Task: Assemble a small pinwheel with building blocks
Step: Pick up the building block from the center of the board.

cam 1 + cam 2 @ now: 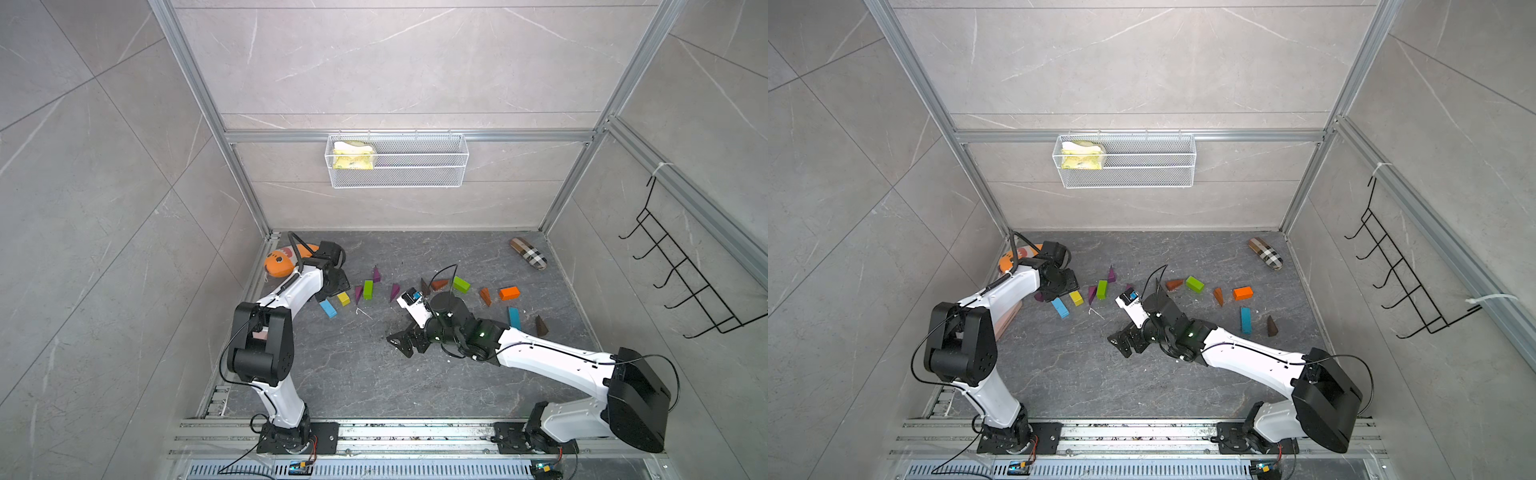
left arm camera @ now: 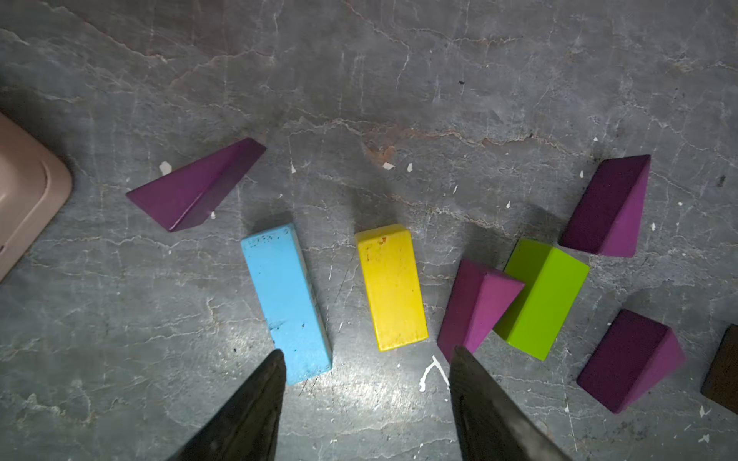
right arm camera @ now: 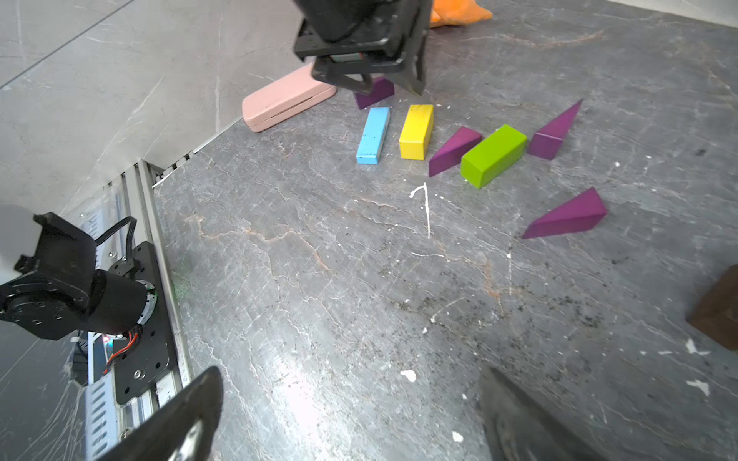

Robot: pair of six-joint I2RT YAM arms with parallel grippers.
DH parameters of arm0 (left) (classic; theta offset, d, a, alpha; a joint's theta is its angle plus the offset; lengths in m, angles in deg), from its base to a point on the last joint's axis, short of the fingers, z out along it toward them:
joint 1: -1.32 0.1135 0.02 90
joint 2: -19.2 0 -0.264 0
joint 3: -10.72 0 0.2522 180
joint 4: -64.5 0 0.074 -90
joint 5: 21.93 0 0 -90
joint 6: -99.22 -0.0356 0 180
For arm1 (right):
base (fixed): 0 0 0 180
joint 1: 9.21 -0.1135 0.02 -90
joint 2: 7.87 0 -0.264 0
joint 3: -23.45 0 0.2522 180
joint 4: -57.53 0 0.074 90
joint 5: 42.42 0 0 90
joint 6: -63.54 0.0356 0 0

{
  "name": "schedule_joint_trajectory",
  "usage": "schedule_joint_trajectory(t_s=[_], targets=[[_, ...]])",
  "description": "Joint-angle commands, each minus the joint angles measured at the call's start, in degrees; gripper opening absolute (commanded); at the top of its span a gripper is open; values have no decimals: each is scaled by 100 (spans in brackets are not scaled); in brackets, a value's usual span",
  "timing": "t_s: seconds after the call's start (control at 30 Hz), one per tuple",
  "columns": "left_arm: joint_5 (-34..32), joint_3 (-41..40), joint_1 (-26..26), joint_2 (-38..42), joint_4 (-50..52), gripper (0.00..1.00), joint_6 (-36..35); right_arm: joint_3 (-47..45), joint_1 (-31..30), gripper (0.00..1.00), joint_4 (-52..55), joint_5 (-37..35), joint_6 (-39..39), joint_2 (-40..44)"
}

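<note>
The building blocks lie in two loose groups on the dark floor. Near my left gripper (image 2: 367, 353) are a light-blue bar (image 2: 285, 299), a yellow brick (image 2: 391, 287), a green brick (image 2: 543, 299) and several purple wedges (image 2: 197, 185). That gripper hovers low over them, part-way open and closing, with the yellow brick lined up between its fingers. In a top view an orange brick (image 1: 509, 293), a second green brick (image 1: 461, 284), another blue bar (image 1: 514, 318) and brown and orange wedges (image 1: 485, 296) sit to the right. My right gripper (image 1: 401, 343) is open over bare floor.
An orange plush fish (image 1: 279, 264) lies at the back left behind my left arm. A pink case (image 3: 287, 99) rests by the left wall. A checked pouch (image 1: 528, 253) lies back right. A wire basket (image 1: 397, 160) hangs on the back wall, a hook rack (image 1: 685, 270) on the right.
</note>
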Motion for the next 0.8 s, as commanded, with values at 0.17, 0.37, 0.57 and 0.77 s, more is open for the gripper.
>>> schedule_joint_trajectory(t_s=[0.17,0.37,0.57,0.77], targets=[[34,343,-81,-514,28,63,228,133,-160,100,123,-132,-212,71],[33,380,-89,-742,-117,59,363,130,-169,99,225,-141,-241,58],[87,414,-89,-935,-225,57,400,116,-191,100,267,-150,-245,31],[110,479,-91,-1093,-315,56,423,116,-198,100,345,-162,-294,-15]])
